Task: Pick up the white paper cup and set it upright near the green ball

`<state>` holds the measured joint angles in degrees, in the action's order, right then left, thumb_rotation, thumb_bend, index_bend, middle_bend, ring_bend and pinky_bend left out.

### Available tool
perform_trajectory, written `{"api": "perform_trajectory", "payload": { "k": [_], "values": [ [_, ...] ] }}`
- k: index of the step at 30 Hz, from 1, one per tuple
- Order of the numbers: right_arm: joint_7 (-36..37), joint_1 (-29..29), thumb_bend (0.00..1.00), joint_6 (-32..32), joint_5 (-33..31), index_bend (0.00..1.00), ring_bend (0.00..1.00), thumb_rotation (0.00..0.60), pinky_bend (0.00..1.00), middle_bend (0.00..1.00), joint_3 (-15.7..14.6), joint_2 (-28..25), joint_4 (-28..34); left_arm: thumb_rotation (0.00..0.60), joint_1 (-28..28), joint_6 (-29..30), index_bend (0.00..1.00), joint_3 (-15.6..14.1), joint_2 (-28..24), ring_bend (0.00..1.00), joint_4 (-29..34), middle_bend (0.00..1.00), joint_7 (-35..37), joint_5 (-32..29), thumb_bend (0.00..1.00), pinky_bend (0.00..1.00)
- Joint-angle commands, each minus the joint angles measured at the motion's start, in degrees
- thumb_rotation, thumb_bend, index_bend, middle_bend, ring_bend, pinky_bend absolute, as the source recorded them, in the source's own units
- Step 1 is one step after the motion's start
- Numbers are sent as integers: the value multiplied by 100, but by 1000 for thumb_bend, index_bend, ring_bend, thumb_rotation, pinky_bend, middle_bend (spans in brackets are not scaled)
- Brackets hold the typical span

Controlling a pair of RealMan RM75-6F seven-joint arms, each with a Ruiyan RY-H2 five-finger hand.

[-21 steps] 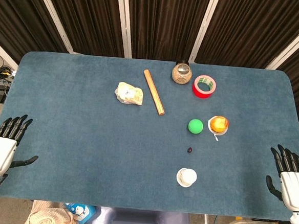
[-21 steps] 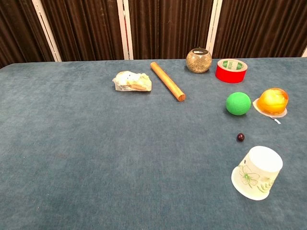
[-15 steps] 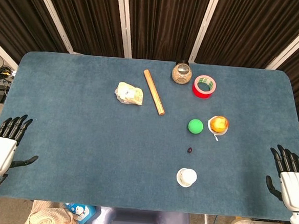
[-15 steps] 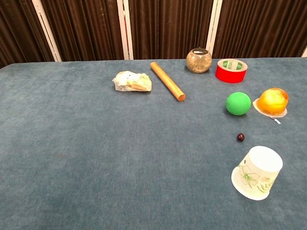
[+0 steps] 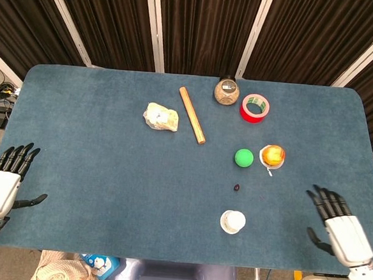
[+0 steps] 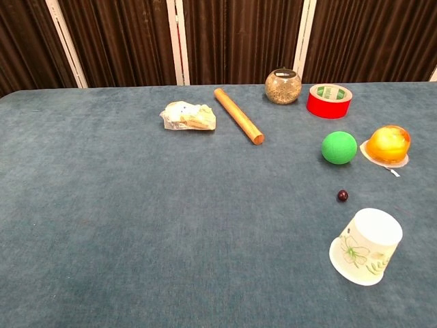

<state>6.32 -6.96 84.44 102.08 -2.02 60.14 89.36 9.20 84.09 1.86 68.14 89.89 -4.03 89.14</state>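
The paper cup (image 6: 366, 246) stands mouth-down, nearer than the green ball (image 6: 339, 147); a small dark bead (image 6: 342, 196) lies between them.

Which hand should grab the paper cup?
The right hand. It is open at the table's right edge, on the same side as the white paper cup, while the left hand waits across the table at the far left edge.

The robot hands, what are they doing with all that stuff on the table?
Nothing is being held yet. The white paper cup sits upside down on the blue table, a little nearer the robot than the green ball. The right hand is open over the table edge and has moved in toward the cup. The left hand waits open at the other side.
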Motion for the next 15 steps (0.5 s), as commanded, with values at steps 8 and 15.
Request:
{"api": "perform_trajectory", "payload": {
  "k": [8, 15],
  "values": [
    [334, -847, 381, -693, 1163, 0, 0, 600, 93, 0, -421, 13, 20, 600, 24, -46, 0, 7, 17, 0, 20, 0, -79, -27, 0, 0],
    [-63, -1154, 380, -1334, 1077, 0, 0, 600, 133, 0, -447, 157, 358, 600, 8, -33, 0, 11, 11, 0, 35, 0, -74, -56, 0, 0]
  ]
}}
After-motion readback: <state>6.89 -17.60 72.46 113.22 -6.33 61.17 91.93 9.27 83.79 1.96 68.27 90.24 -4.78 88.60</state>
